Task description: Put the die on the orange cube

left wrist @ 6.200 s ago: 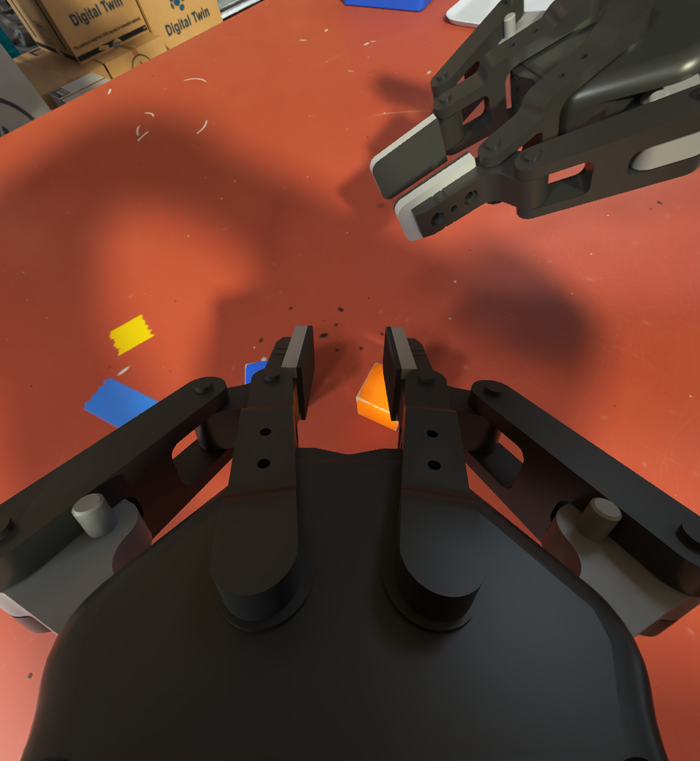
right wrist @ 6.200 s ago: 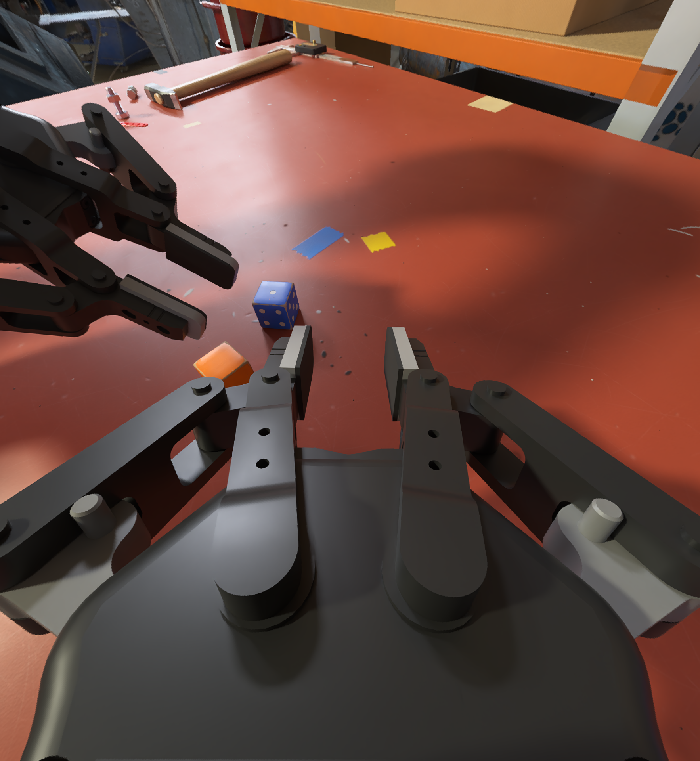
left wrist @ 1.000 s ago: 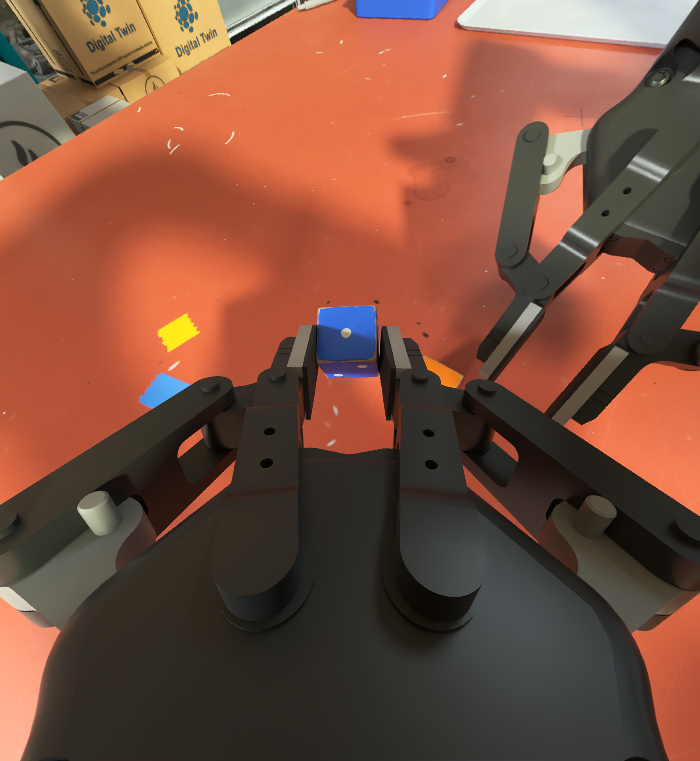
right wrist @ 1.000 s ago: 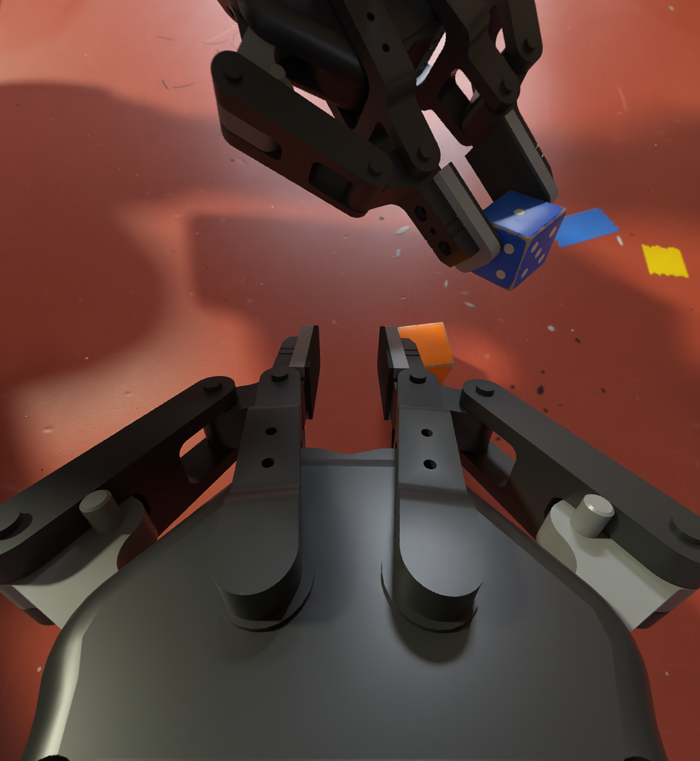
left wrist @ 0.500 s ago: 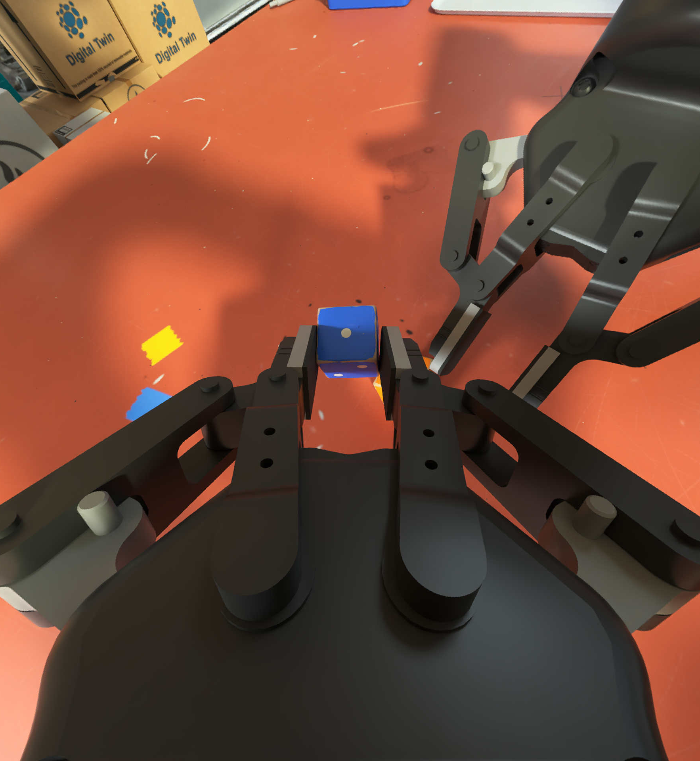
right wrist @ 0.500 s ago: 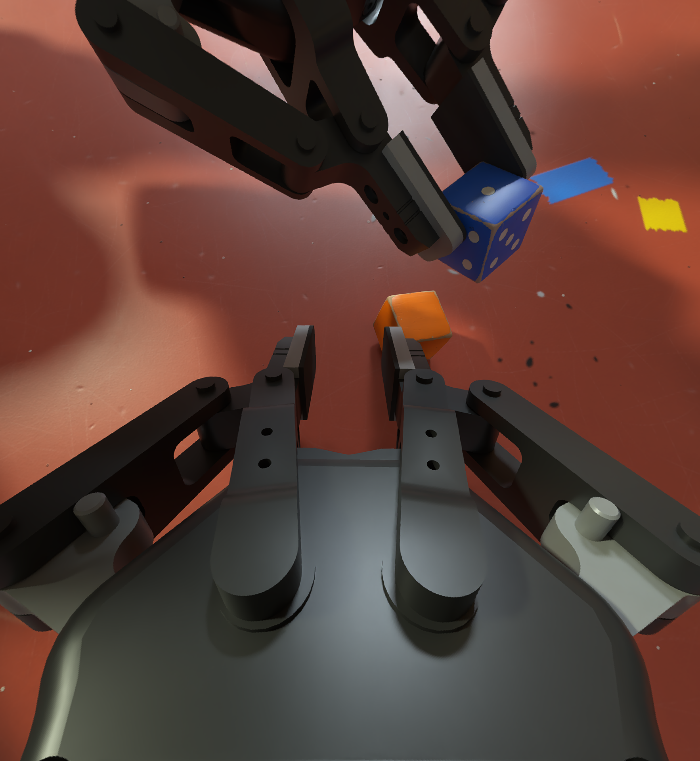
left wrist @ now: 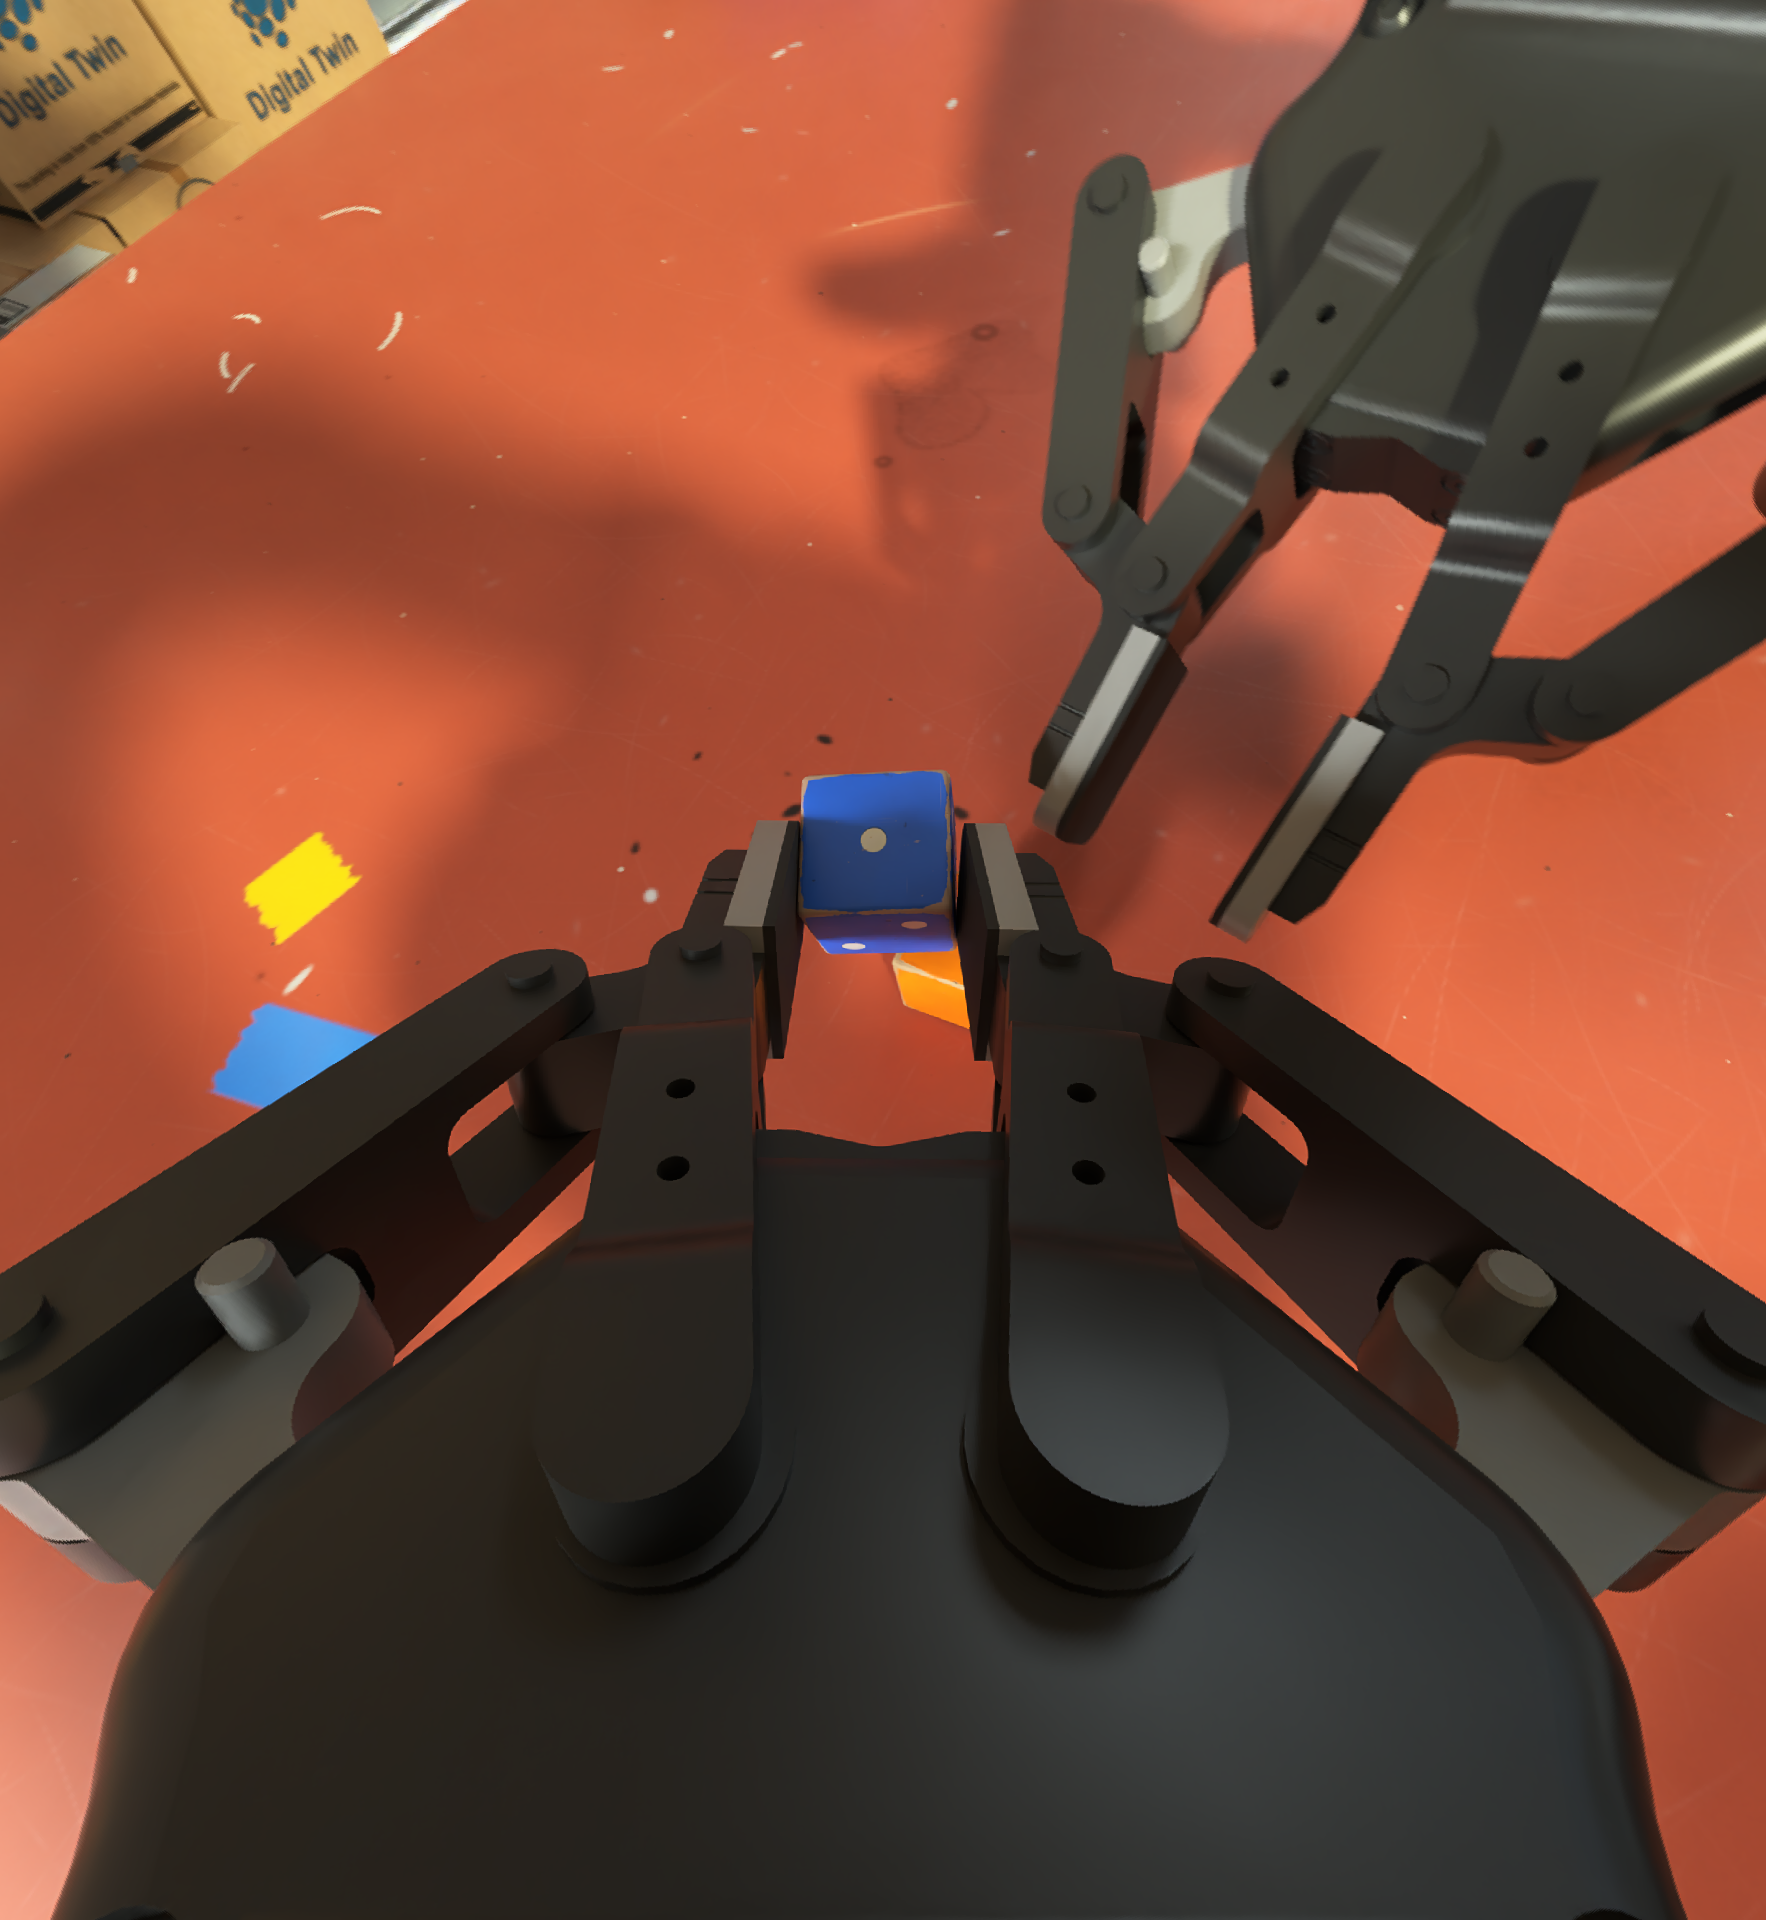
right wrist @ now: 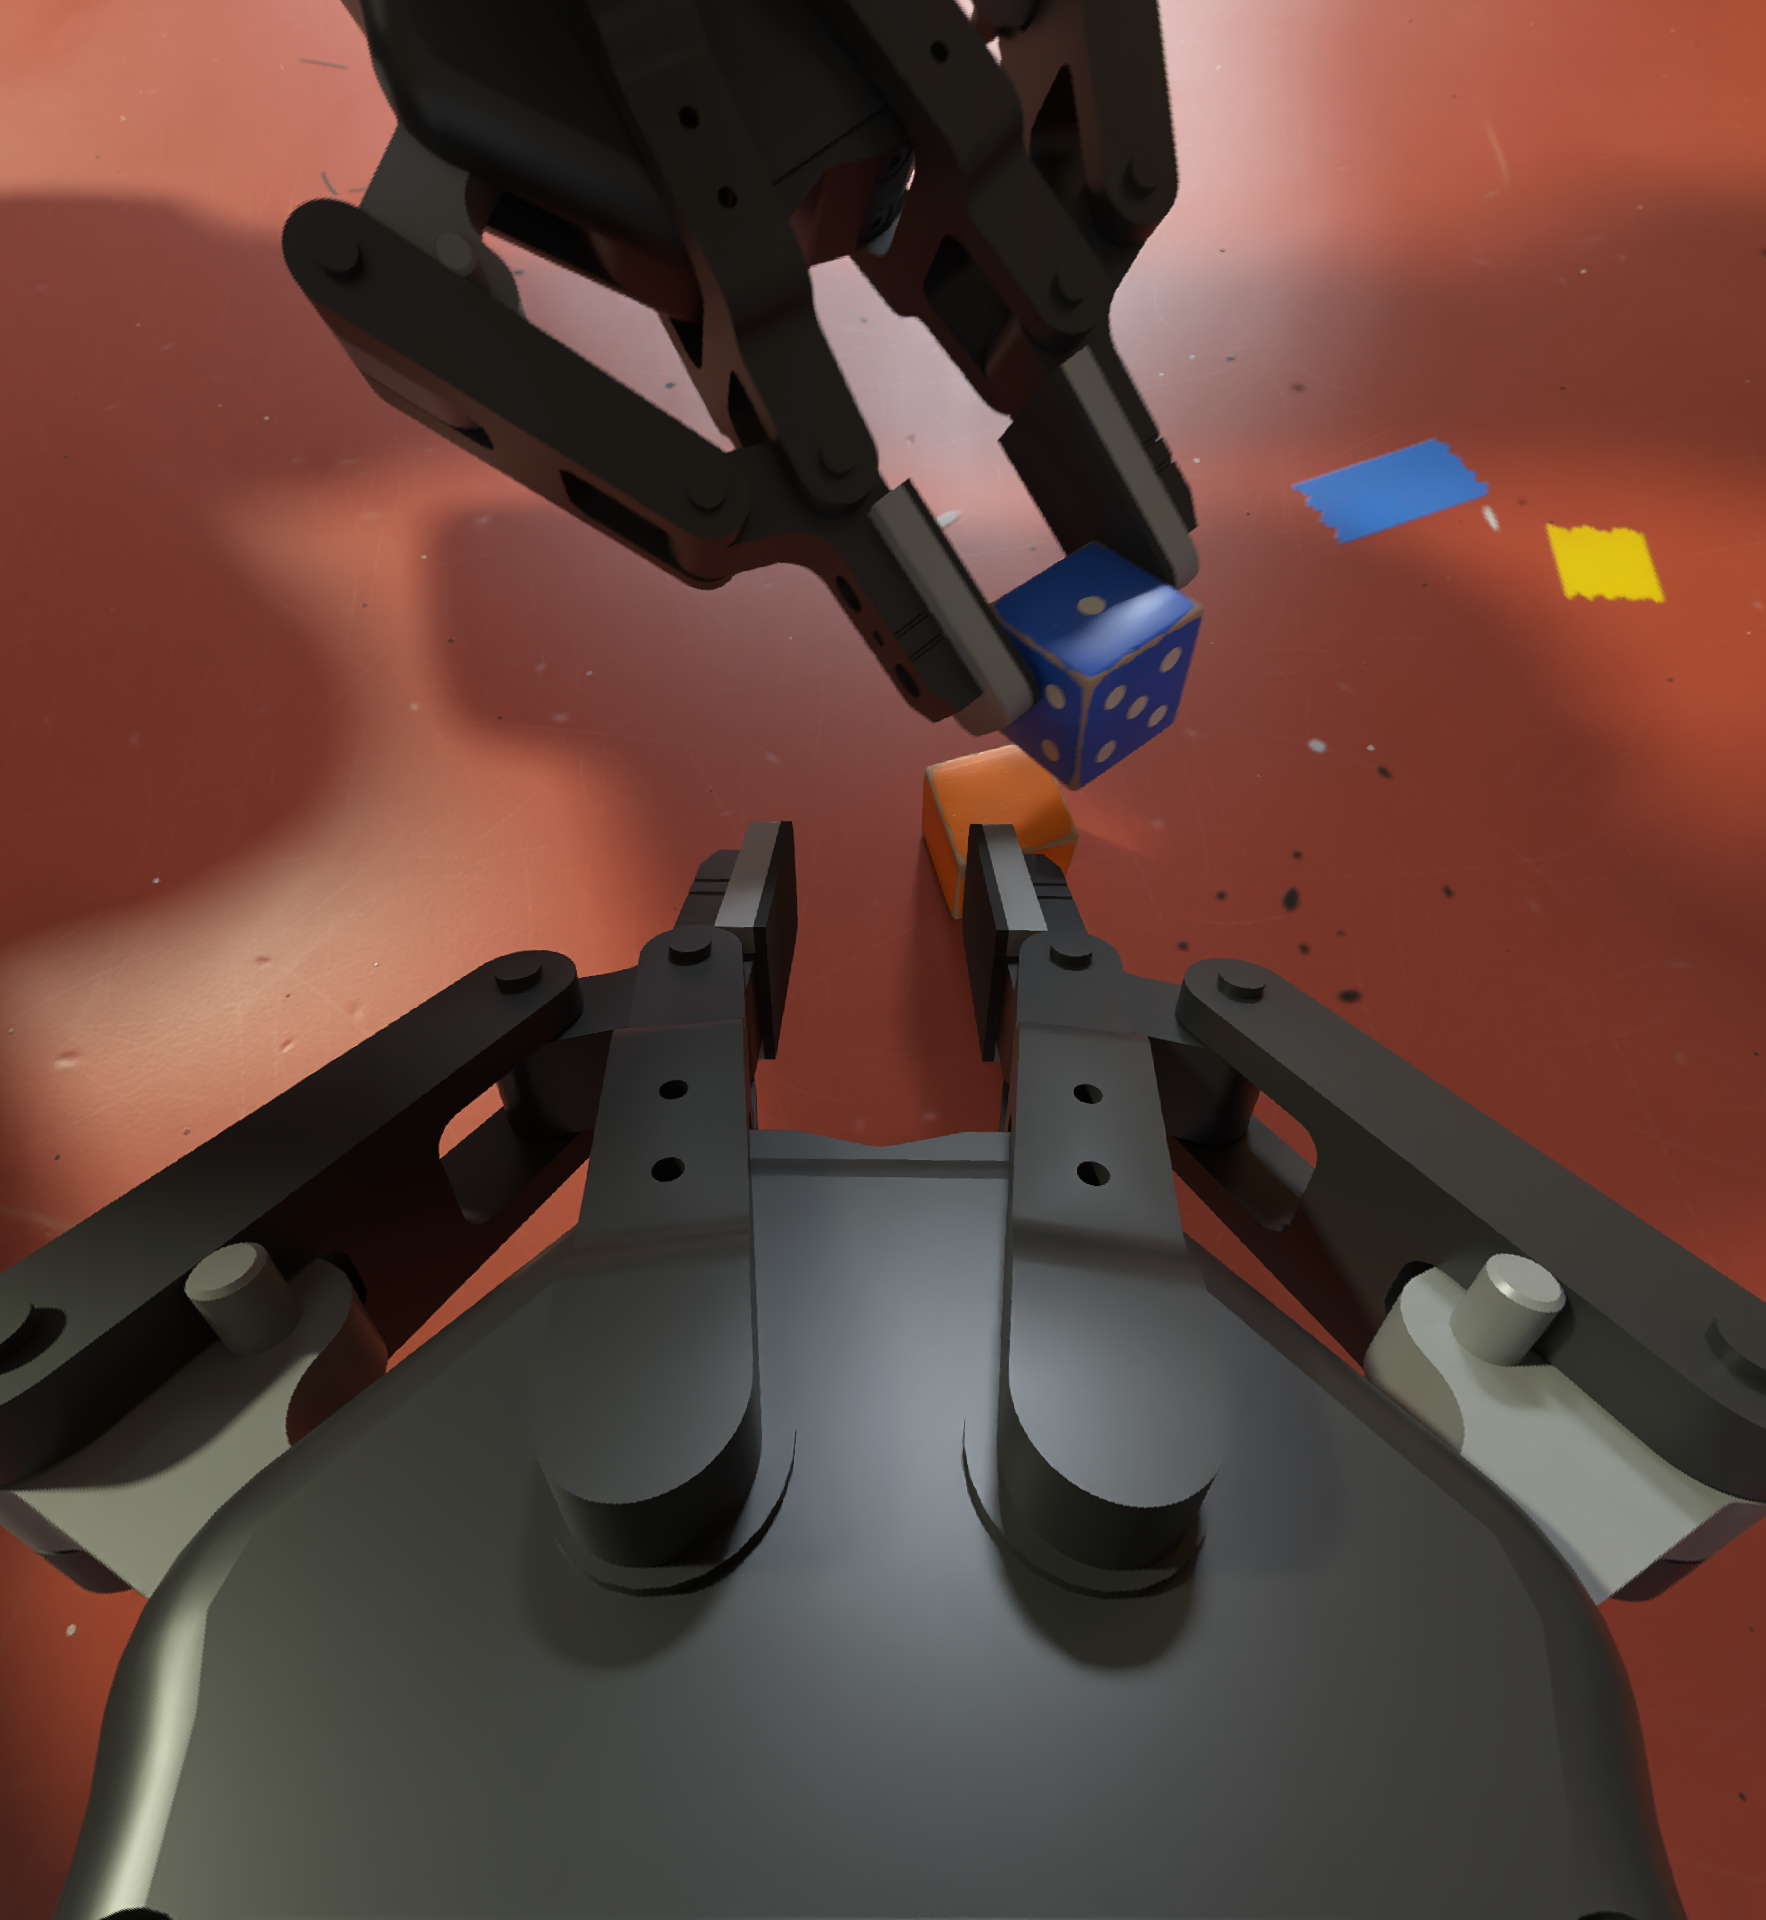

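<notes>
Workshop or warehouse bench, most likely. Worn red tabletop (left wrist: 546, 468), scuffed, scratched, speckled with dark grit. Scraps of yellow tape (left wrist: 299, 885) and blue tape (left wrist: 281, 1051) stuck on it. Stacked printed cardboard boxes (left wrist: 110, 94) beyond the far edge, only partly visible.

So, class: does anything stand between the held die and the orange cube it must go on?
Nothing visible does. The left gripper holds the die just above the orange cube, whose top is bare. The right gripper is open beside the cube.
</notes>
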`<action>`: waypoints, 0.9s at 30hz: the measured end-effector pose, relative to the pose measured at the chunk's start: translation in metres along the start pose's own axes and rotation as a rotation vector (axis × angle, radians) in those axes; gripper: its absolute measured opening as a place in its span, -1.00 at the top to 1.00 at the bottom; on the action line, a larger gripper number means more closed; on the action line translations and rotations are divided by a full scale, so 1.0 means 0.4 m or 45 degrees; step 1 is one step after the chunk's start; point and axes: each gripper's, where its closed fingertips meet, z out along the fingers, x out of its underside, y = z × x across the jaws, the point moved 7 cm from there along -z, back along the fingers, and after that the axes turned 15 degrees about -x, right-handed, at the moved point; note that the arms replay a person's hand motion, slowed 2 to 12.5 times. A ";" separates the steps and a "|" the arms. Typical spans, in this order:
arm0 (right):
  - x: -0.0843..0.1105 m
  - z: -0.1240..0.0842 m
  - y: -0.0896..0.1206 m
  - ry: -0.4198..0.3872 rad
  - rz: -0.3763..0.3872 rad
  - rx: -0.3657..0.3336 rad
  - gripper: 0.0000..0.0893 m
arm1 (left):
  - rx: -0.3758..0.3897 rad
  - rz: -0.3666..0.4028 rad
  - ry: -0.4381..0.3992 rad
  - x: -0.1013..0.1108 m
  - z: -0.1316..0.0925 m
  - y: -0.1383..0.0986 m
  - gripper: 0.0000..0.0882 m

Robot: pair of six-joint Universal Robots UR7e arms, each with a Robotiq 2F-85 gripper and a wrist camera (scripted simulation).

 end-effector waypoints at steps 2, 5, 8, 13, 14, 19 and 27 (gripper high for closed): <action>0.001 -0.007 -0.003 -0.009 0.003 0.006 0.34 | 0.022 0.018 0.005 0.002 0.002 -0.006 0.38; 0.001 -0.016 -0.007 -0.024 0.012 0.013 0.34 | 0.053 0.049 0.017 0.005 0.005 -0.015 0.38; 0.002 -0.026 -0.011 -0.040 0.022 0.019 0.34 | 0.081 0.081 0.029 0.008 0.007 -0.022 0.38; 0.002 -0.040 -0.019 -0.061 0.031 0.035 0.34 | 0.129 0.110 0.028 0.004 0.007 -0.027 0.38; 0.003 -0.043 -0.020 -0.065 0.033 0.038 0.34 | 0.135 0.110 0.025 0.003 0.006 -0.027 0.38; 0.003 -0.052 -0.025 -0.082 0.039 0.043 0.34 | 0.156 0.103 -0.005 -0.006 -0.005 -0.022 0.38; 0.005 -0.053 -0.029 -0.089 0.049 0.039 0.34 | 0.172 0.125 -0.040 -0.014 -0.018 -0.007 0.38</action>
